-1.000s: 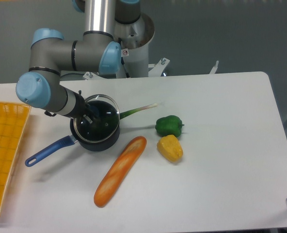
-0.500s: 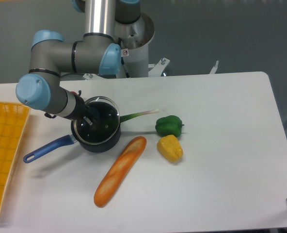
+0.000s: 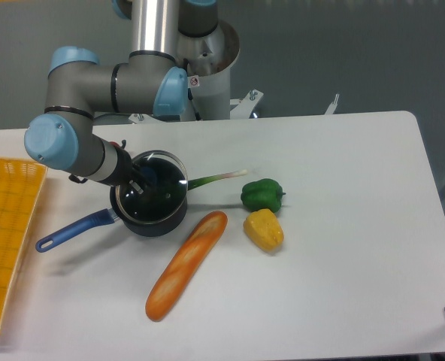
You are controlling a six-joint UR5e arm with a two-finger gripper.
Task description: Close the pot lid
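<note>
The black pot (image 3: 151, 216) stands left of the table's middle, its blue handle (image 3: 68, 231) reaching toward the front left. The glass pot lid (image 3: 162, 174) with its metal rim rests on top of the pot, and its blue knob shows above the glass. My gripper (image 3: 138, 180) reaches in from the left and is shut on the lid's knob. The fingertips are above the glass.
A baguette (image 3: 186, 264) lies in front of the pot. A green pepper (image 3: 262, 195) and a yellow pepper (image 3: 264, 229) sit to the right. A green onion (image 3: 216, 177) lies behind them. A yellow basket (image 3: 4, 226) stands at the left edge.
The lid has shifted slightly over the pot and the pot's handle has swung a little toward the left.
</note>
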